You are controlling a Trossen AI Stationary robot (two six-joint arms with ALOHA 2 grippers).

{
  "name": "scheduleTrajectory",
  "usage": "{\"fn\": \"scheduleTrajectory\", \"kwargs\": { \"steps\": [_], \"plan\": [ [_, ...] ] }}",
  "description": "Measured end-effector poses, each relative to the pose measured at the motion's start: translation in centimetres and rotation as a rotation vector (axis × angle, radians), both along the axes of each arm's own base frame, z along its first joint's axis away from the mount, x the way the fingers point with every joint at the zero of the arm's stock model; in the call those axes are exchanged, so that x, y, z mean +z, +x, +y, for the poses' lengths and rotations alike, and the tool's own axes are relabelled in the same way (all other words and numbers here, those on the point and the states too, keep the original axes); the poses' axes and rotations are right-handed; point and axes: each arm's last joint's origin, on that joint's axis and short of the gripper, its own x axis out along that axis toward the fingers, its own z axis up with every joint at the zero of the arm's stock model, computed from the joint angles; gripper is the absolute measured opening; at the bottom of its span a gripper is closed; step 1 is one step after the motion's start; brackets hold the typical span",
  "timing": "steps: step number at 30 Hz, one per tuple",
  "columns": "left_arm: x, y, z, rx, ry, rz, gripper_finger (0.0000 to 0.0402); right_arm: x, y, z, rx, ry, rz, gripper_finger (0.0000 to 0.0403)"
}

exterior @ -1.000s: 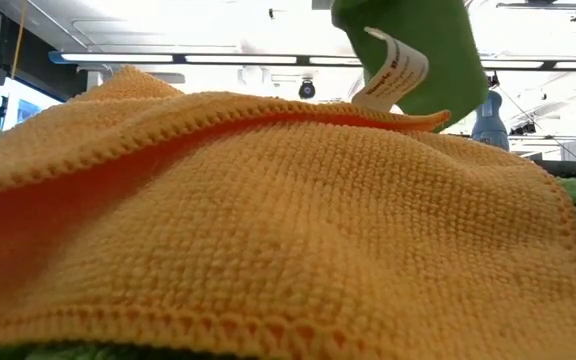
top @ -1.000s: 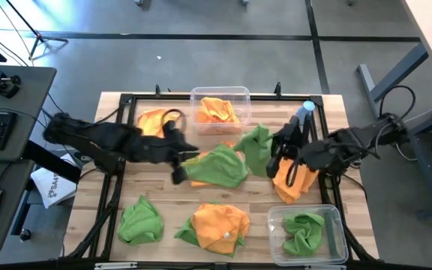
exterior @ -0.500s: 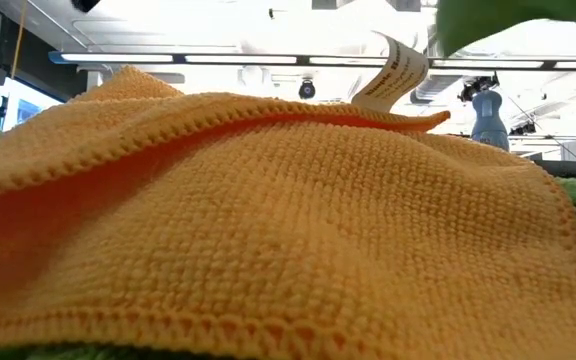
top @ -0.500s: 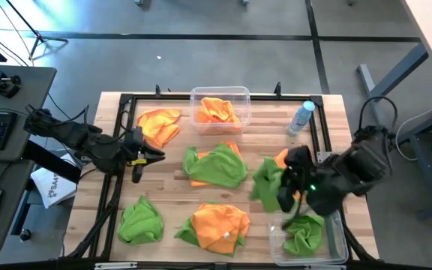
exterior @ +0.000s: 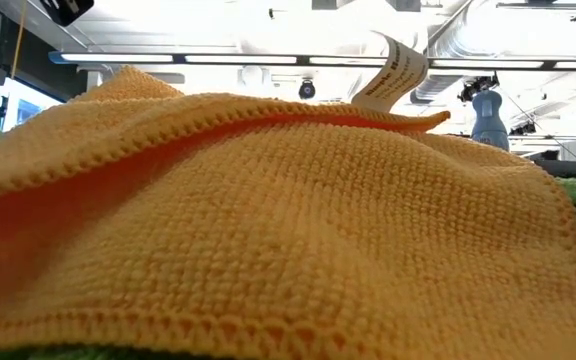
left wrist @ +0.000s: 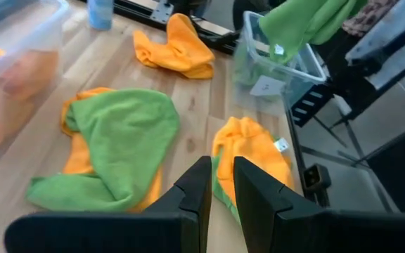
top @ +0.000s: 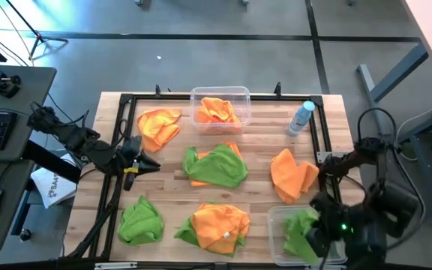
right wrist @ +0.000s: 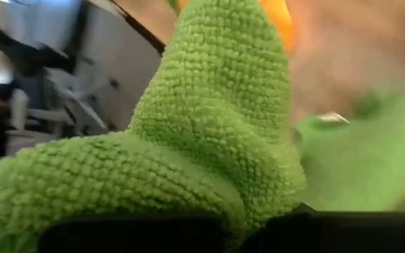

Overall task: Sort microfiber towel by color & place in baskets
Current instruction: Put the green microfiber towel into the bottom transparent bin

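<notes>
Now right hand (top: pixel 317 238) clamped on green towel (right wrist: pixel 216 133) over near basket (top: pixel 277 217); left hand (top: pixel 150 166) slightly parted, empty.

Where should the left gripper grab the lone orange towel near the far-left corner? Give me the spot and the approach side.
Judging by the high view, take the orange towel at its raised, bunched fold near the middle, coming straight down from above. It lies crumpled and apart from other cloths, so a top pinch should catch the fabric cleanly. The left gripper waits nearby, empty.

Green towel (top: pixel 300 234) over near-right basket (top: pixel 277 219); others strewn.
</notes>
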Motion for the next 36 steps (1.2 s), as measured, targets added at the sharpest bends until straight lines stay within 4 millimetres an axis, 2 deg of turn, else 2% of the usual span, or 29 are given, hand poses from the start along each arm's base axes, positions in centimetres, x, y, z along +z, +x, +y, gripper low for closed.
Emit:
{"fn": "scheduleTrajectory", "kwargs": {
  "steps": [2, 6, 11, 15, 17, 23, 30, 36],
  "plan": [
    [0.0, -0.1, -0.1, -0.01, 0.0, 0.0, 0.0051, -1.2, -0.5, 0.8, -0.029, 0.013, 0.074, 0.0],
    [0.0, -0.1, -0.2, -0.015, 0.001, 0.0, 0.0051, -4.1, -0.6, 1.7, -0.1, -0.076, 0.109, 0.0],
    [0.0, -0.1, -0.2, -0.017, 0.017, -0.003, 0.0051, -7.8, 0.6, 1.4, -0.204, -0.276, 0.034, 0.0],
    [0.1, -0.1, -0.2, -0.014, 0.016, -0.011, 0.0051, -9.9, 1.3, 1.0, -0.242, -0.377, 0.003, 0.0],
    [0.1, 0.0, -0.2, -0.014, 0.014, -0.013, 0.0051, -10.5, 1.5, 1.2, -0.217, -0.347, 0.057, 0.0],
    [0.2, 0.0, -0.2, -0.014, 0.008, -0.024, 0.0051, -11.6, 0.8, 2.7, -0.032, -0.117, 0.398, 0.0],
    [0.3, 0.0, -0.2, -0.013, 0.006, -0.03, 0.0051, -12.3, 1.0, 2.1, -0.214, -0.157, 0.473, 0.0],
    [0.3, 0.0, -0.2, -0.013, 0.009, -0.03, 0.0051, -14.2, 2.2, 2.8, -0.205, -0.226, 0.506, 0.0]
  ]
}}
